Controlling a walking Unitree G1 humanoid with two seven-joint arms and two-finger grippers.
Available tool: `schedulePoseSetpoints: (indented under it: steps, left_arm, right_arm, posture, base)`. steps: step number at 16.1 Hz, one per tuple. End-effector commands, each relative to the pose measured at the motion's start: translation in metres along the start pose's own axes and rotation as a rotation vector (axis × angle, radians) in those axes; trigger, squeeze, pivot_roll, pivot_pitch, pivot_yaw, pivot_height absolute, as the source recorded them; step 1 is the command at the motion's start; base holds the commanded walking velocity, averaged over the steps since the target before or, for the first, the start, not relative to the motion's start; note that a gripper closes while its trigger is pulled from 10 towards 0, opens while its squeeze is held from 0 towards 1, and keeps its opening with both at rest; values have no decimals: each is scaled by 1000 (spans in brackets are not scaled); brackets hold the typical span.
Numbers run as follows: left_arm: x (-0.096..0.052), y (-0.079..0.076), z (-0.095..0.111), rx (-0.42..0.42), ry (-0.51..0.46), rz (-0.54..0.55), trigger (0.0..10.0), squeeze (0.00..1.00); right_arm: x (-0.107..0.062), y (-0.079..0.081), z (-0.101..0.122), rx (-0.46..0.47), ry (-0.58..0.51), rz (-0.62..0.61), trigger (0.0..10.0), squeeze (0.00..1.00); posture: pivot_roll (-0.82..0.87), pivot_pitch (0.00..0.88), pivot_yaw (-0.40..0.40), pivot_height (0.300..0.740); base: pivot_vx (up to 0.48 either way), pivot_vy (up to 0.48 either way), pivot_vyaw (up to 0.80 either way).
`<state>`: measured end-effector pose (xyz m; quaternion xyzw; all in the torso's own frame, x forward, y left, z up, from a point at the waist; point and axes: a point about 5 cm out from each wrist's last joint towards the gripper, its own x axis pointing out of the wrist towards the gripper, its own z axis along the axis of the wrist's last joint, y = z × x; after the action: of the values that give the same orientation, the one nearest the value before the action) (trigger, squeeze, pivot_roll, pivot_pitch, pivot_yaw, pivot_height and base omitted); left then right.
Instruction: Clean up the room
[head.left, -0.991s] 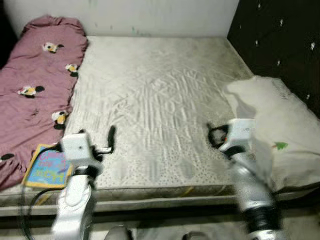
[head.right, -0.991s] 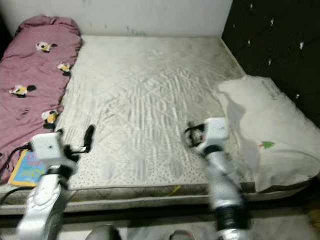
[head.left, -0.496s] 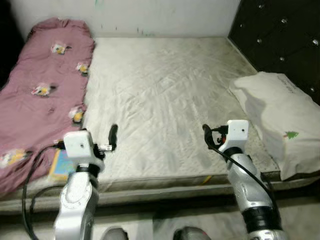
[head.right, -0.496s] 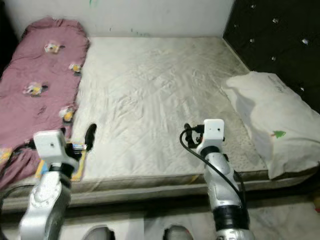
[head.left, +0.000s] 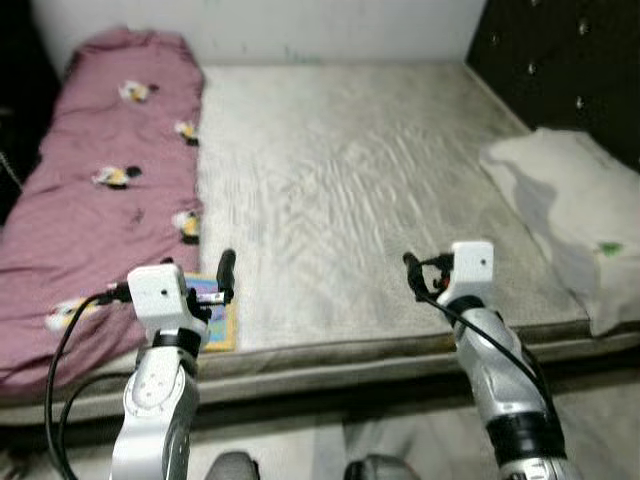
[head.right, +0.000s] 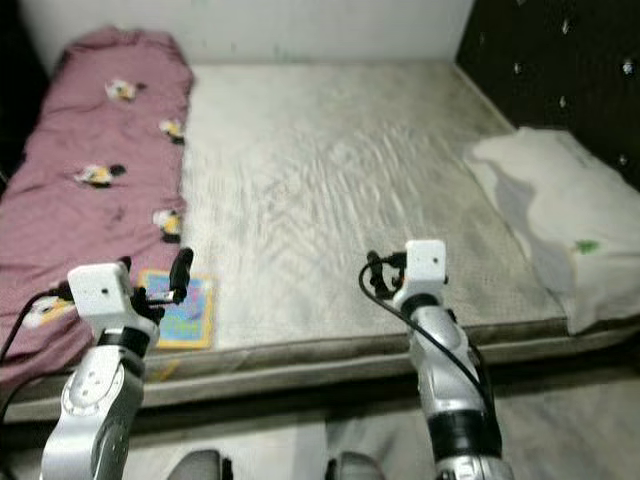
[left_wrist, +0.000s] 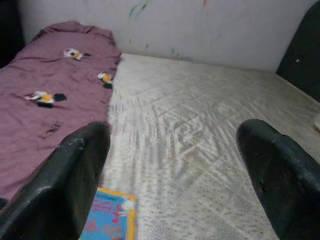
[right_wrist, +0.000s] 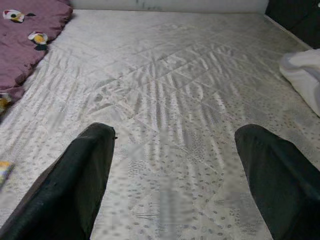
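A colourful children's book (head.left: 213, 311) lies on the front left edge of the bare mattress (head.left: 350, 170), partly against a maroon blanket (head.left: 110, 180) with small cartoon prints. My left gripper (head.left: 226, 270) hovers open well above and short of the book (left_wrist: 112, 220), nothing between its fingers (left_wrist: 75, 170). My right gripper (head.left: 411, 272) is open too, held over the mattress's front middle, with its fingers (right_wrist: 85, 170) spread over bare quilted fabric. A white pillow (head.left: 575, 215) lies at the right end of the bed.
A dark tufted headboard (head.left: 560, 70) stands at the right and a white wall (left_wrist: 200, 30) runs along the far side. The mattress's front edge (head.left: 350, 350) drops to a grey floor (head.right: 330, 440) where I stand.
The whole picture has shifted, so the camera has turned left: book and blanket now sit more central, the pillow further right. Both arms keep the same raised pose, fingers still apart.
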<state>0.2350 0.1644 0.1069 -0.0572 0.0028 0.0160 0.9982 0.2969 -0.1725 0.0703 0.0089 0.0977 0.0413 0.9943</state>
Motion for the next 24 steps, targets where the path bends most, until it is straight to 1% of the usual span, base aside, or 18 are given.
schedulePoseSetpoints:
  steps: [1,3,9,18,19,22,24]
  left_arm:
    - [-2,6,1,20,3,16,10000,0]
    - [-1,6,1,21,3,16,10000,0]
    - [1,4,2,18,0,18,10000,0]
    - [0,3,2,18,-9,26,10000,0]
    - [0,3,4,29,-28,28,10000,0]
    - [-1,0,6,15,-48,-13,10000,0]
    - [-1,-1,7,6,-54,-19,10000,0]
  right_arm:
    - [3,8,7,1,-21,25,10000,0]
    - [4,8,6,-12,-13,19,10000,0]
    - [5,9,6,-3,-8,34,10000,0]
    - [8,13,6,-22,-1,62,10000,0]
    - [9,14,5,-25,-1,70,10000,0]
    - [9,16,6,-33,-6,85,10000,0]
    - [9,16,7,-34,-8,89,10000,0]
  posture:
    - [29,62,-41,740]
    - [29,62,-41,740]
    - [27,64,-42,740]
    - [32,56,-58,740]
    - [32,53,-60,740]
    - [33,51,-62,740]
    - [32,53,-63,740]
  base:
    - [0,480,0]
    - [0,480,0]
    - [0,480,0]
    - [0,480,0]
    - [0,0,0]
    - [0,0,0]
    - [127,0,0]
